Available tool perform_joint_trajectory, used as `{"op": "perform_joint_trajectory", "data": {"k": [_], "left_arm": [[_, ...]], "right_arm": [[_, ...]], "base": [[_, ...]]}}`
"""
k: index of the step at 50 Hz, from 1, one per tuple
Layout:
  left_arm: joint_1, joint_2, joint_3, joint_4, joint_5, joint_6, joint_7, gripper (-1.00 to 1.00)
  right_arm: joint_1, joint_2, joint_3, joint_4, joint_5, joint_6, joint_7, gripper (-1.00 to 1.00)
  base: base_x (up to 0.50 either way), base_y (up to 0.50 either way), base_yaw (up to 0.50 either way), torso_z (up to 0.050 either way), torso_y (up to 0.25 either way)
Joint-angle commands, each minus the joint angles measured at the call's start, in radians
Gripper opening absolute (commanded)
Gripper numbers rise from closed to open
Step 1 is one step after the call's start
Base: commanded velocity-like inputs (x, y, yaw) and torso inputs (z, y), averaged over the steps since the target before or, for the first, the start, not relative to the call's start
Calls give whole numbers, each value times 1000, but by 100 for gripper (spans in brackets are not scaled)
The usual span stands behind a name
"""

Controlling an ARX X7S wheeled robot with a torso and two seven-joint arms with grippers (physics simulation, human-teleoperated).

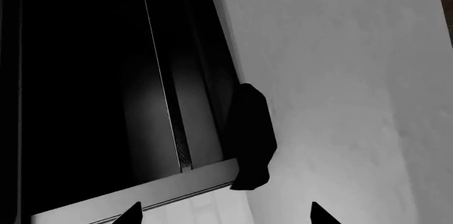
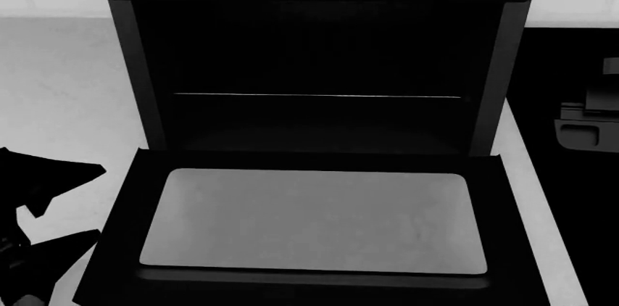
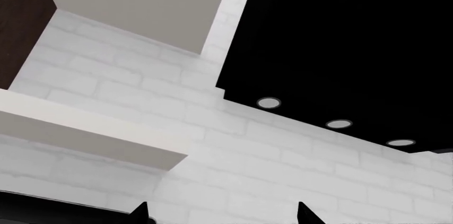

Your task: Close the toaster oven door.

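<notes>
The black toaster oven (image 2: 314, 38) stands in the middle of the head view, with dials along its top and a wire rack (image 2: 320, 95) inside. The toaster oven door (image 2: 309, 219) lies open and flat towards me, grey glass up, its bar handle (image 2: 309, 278) along the near edge. My left gripper (image 2: 97, 202) is open and empty just left of the door's left edge. In the left wrist view my left gripper (image 1: 226, 216) shows its tips wide apart beside the oven's black side (image 1: 85, 75). My right gripper (image 3: 221, 214) is open and empty, facing the wall; it does not show in the head view.
Pale countertop (image 2: 58, 88) lies left of the oven and shows in the left wrist view (image 1: 340, 75). A black cooktop (image 2: 570, 59) lies to the right, with part of my grey right arm in front of it. The right wrist view shows white brick wall (image 3: 212, 155) and a black hood (image 3: 340, 38).
</notes>
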Motion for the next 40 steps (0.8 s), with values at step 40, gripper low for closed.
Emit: {"op": "perform_joint_trajectory", "data": {"k": [40], "left_arm": [[-187,40,-14,53,-223,209,-162,100]], "right_arm": [[-44,89,46,-5,86,-63,75,100]], "base": [[0,0,0,0,1]]}}
